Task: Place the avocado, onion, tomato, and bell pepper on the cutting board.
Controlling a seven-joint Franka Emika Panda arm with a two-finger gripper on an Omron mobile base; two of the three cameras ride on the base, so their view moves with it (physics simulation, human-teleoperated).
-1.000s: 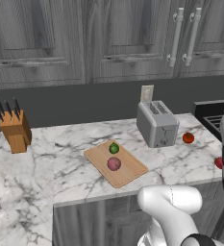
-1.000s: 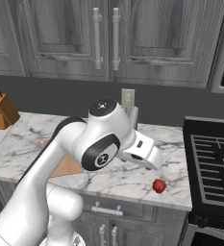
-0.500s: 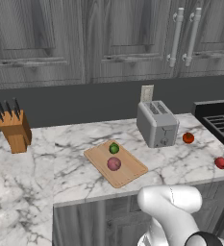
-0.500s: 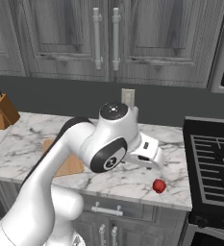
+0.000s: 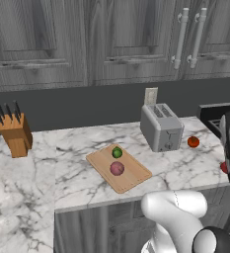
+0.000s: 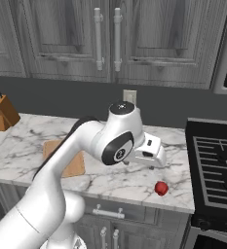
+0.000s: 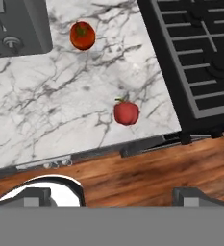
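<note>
The avocado (image 5: 117,152) and the onion (image 5: 117,168) lie on the cutting board (image 5: 134,174), left of the toaster. The tomato (image 5: 193,142) (image 7: 82,35) sits on the marble right of the toaster. The red bell pepper (image 6: 160,188) (image 7: 126,112) (image 5: 224,167) rests near the counter's front edge by the stove, partly behind my arm in the left base view. My gripper (image 7: 112,198) is open and empty. It hangs above the counter's front edge and looks down on the pepper, well clear of it. My hand (image 6: 151,151) shows above the pepper in the right base view.
A grey toaster (image 5: 160,127) (image 7: 17,24) stands between the board and the tomato. A black stove (image 6: 217,165) (image 7: 200,53) borders the counter on the right. A wooden knife block (image 5: 15,133) stands far left. My arm covers part of the cutting board (image 6: 68,158).
My arm has swung a little further right, toward the stove end of the counter. The gripper stays open. The produce has not moved.
</note>
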